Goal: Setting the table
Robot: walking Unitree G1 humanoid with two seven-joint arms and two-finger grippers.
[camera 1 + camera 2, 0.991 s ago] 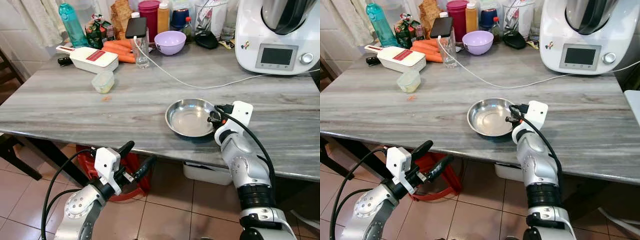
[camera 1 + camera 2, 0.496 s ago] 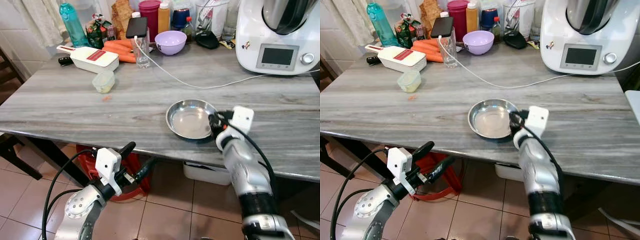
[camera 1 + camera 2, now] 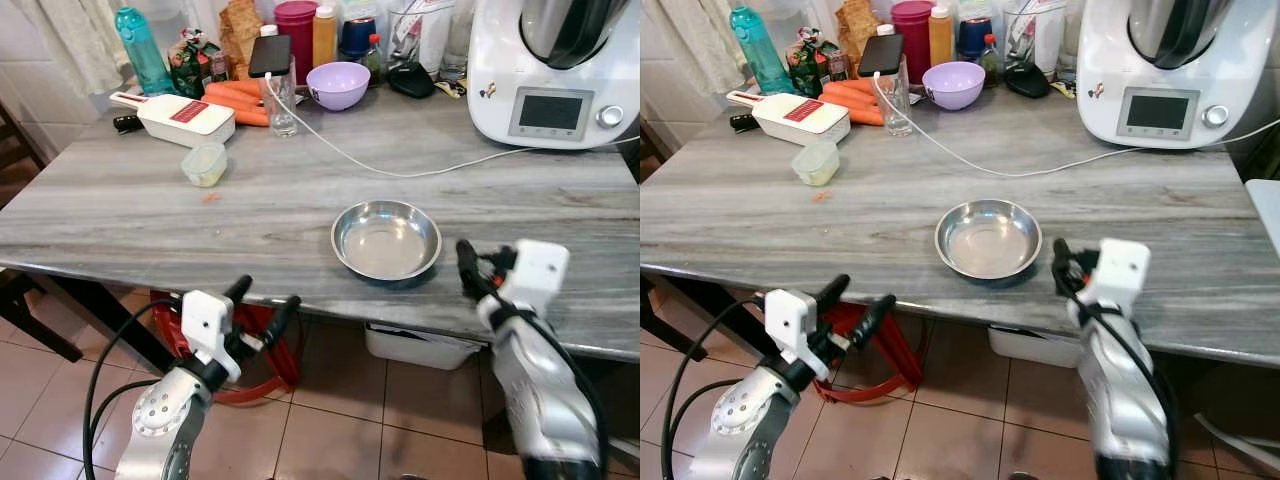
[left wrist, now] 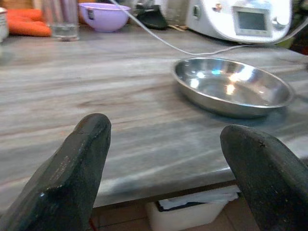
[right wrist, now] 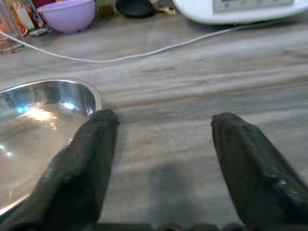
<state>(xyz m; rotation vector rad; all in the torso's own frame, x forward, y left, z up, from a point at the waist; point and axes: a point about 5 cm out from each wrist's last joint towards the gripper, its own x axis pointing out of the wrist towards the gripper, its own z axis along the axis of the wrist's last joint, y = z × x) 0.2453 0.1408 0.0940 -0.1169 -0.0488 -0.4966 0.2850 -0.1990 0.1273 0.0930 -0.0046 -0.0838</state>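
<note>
Steel bowl (image 3: 386, 238) on grey marbled table (image 3: 150, 210), both grippers wide: right gripper (image 5: 161, 144) beside it.

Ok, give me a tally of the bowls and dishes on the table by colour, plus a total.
Silver metal dish: 1, near the table's front edge
Purple bowl: 1, at the back among the bottles
Clear lidded container: 1, small, on the robot's left side
Total: 3

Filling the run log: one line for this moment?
steel bowl on table | right claw open beside it | left claw open at table edge
</note>
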